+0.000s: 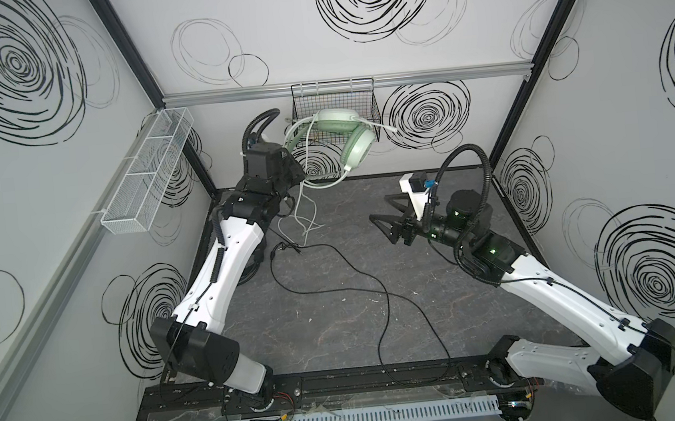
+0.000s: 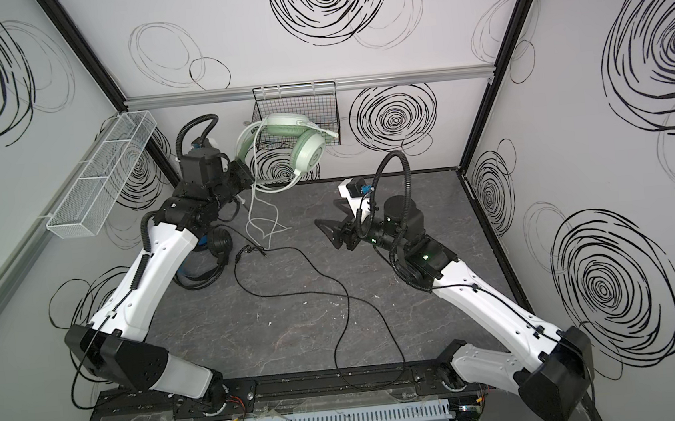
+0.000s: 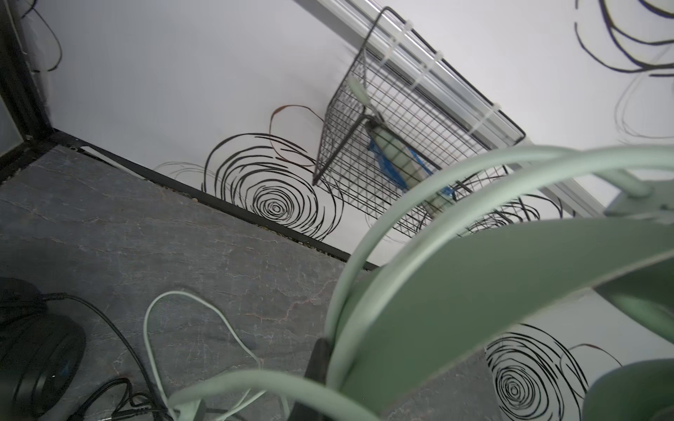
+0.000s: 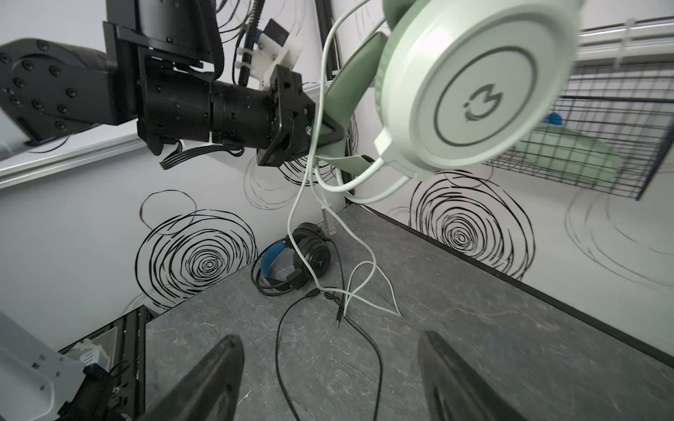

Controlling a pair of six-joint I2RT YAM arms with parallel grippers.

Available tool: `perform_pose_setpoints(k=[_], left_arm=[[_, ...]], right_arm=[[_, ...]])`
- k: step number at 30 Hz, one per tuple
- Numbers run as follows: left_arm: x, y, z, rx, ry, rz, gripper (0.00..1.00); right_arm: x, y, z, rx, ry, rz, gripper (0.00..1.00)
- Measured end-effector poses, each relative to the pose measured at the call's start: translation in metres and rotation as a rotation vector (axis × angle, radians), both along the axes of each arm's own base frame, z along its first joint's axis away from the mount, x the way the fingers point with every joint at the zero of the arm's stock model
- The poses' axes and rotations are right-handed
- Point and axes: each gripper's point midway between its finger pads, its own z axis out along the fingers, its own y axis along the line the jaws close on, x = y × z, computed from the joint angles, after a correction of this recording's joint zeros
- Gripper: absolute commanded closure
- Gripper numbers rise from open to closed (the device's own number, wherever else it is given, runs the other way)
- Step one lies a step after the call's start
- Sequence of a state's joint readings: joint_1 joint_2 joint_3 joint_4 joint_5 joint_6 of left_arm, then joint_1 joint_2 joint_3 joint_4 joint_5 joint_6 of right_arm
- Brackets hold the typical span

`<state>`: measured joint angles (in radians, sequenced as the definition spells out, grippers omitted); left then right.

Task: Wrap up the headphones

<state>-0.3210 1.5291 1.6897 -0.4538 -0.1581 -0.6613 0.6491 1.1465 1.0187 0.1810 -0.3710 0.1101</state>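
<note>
Clamped by its inner headband strap in the tightly closed left gripper (image 4: pixel 328 135): pale mint-green plastic over-ear headset (image 4: pixel 474 91), hanging clear of the grey stone-look table (image 1: pixel 337 324), just in front of the black wire basket (image 1: pixel 334 99). White cord (image 1: pixel 307 218) trailing limp to the table, apparently crossing the thin black cord (image 1: pixel 376 291). Black headset with blue headband padding (image 4: pixel 310 251) lying by the left arm. Right gripper (image 1: pixel 379 208) spread wide, empty. Judged light, with rigid cups and a springy band; cord floppy and slick. Best taken near the earcup.

Robotics lab test cell; swirl-printed enclosure walls (image 1: pixel 261 22), aluminium rail (image 1: pixel 213 95).
</note>
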Motion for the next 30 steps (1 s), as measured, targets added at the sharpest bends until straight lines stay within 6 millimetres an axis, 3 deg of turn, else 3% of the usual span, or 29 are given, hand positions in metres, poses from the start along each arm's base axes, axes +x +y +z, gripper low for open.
perform_pose_setpoints(k=[5,10,23,30], left_arm=[[-0.020,-0.032,-0.004,0.011,0.034,-0.077,1.00],[-0.034,-0.057,-0.006,-0.008,0.060,-0.145,1.00],[-0.050,-0.077,0.032,-0.147,0.034,-0.208,1.00],[-0.062,-0.100,0.040,-0.214,0.039,-0.278,1.00]], right_arm=[[0.000,0.006,-0.013,0.035,-0.009,0.071,0.26],[0.007,0.005,-0.032,0.064,0.023,0.094,0.16],[0.008,0.011,-0.037,0.124,0.004,0.139,0.07],[0.019,0.034,-0.053,0.114,0.032,0.174,0.07]])
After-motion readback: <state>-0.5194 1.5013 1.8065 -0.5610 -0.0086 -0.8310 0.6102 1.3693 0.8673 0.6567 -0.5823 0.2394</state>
